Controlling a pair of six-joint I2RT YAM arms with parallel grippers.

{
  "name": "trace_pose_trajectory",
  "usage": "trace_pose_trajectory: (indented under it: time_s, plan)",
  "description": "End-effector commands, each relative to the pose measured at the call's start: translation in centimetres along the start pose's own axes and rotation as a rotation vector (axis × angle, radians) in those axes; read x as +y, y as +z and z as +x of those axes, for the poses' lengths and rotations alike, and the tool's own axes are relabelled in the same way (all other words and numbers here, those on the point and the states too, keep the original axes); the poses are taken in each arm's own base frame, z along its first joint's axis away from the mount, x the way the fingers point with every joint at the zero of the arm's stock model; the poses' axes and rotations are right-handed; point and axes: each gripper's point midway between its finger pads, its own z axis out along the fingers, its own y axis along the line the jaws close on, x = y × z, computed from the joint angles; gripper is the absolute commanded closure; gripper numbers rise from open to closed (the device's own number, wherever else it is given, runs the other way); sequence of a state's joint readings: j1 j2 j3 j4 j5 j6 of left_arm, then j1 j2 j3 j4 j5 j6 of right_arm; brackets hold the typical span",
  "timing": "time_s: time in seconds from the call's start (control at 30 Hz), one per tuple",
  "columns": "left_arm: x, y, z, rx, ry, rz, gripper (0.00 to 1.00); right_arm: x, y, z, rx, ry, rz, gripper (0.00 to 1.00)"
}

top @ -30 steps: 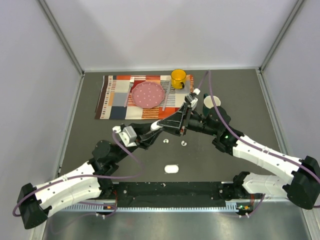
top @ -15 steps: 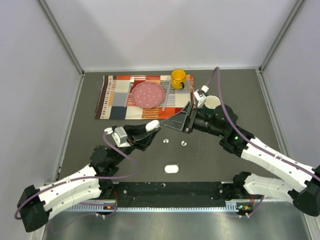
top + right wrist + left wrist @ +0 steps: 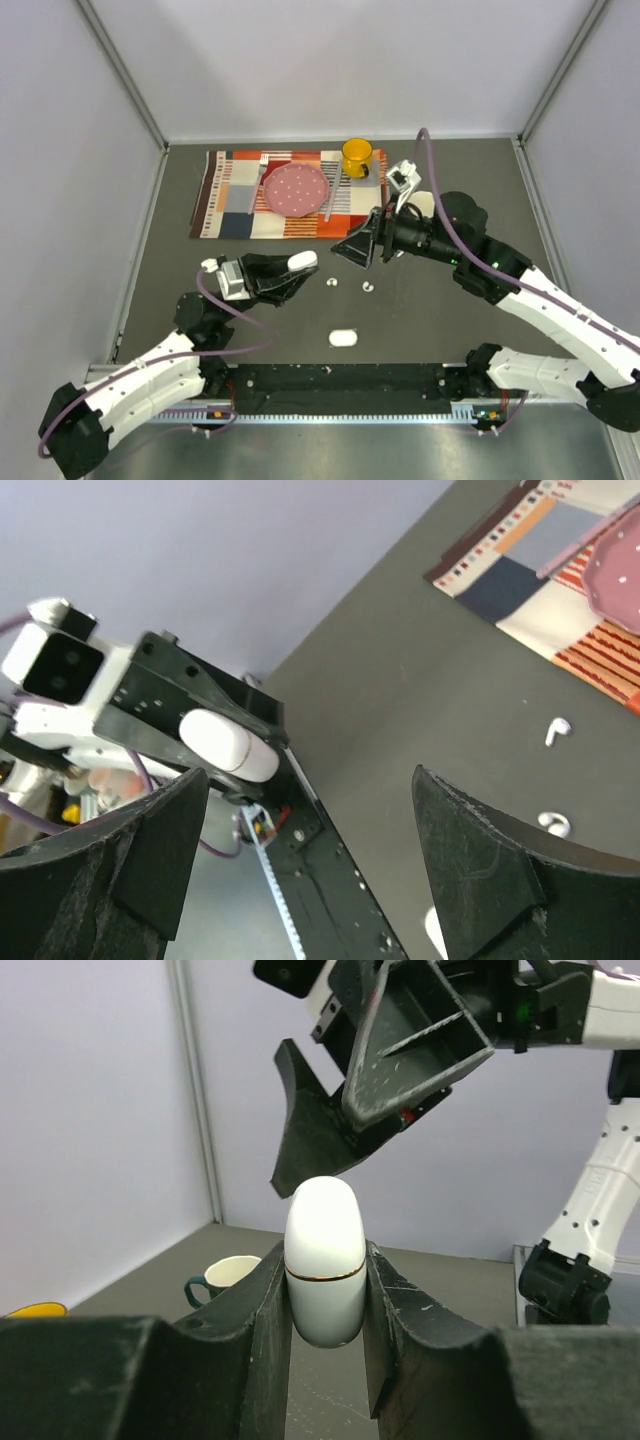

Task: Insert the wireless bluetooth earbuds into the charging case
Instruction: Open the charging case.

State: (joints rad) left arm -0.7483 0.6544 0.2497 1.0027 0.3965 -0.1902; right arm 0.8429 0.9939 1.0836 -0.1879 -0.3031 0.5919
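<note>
A shut white charging case (image 3: 325, 1260) with a thin gold seam stands upright between the fingers of my left gripper (image 3: 326, 1305), held above the table. From above, that left gripper (image 3: 296, 267) and its case (image 3: 303, 260) are left of centre. My right gripper (image 3: 353, 249) hovers just right of them, open and holding nothing; its own camera shows the wide gap of the right gripper (image 3: 310, 800) and the held case (image 3: 225, 745) beyond. Two tiny white earbuds (image 3: 333, 284) (image 3: 367, 288) lie on the dark table, also seen as earbuds (image 3: 556, 730) (image 3: 553, 825). A second white case (image 3: 343, 338) lies nearer the bases.
At the back, a striped placemat (image 3: 228, 205) carries a pink plate (image 3: 296, 190), cutlery and a yellow mug (image 3: 357, 155). A teal cup with a white inside (image 3: 225, 1278) stands beside the right arm. Grey walls enclose the table on three sides.
My right gripper let go of the case, opened wide and drew back to the right. My left gripper carried the case left and toward the bases.
</note>
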Motion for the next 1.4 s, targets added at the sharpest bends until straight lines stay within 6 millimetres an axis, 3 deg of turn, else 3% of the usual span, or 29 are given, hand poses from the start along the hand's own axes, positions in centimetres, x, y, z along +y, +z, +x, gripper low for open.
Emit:
trace_pose_trajectory:
  time_s: [0.0, 0.3, 0.8, 1.13, 1.37]
  plan:
    - [-1.6, 0.4, -1.6, -0.047, 0.001, 0.101, 1.0, 0.5, 0.4, 0.4, 0.054, -0.143, -0.003, 0.18]
    - [-1.8, 0.9, -1.1, -0.042, -0.028, 0.126, 1.0, 1.4, 1.7, 1.3, 0.092, -0.162, -0.022, 0.18]
    - [-2.1, 1.1, -1.4, -0.053, -0.046, 0.152, 1.0, -0.1, 2.5, 2.7, 0.126, -0.187, 0.048, 0.2]
    - [-2.8, 1.3, -2.0, -0.056, -0.045, 0.198, 1.0, -1.7, 2.6, 1.8, 0.074, -0.182, 0.143, 0.2]
    - [-3.4, 1.2, -1.9, -0.042, -0.056, 0.23, 1.0, -1.4, 2.8, 0.6, 0.024, -0.16, 0.145, 0.19]
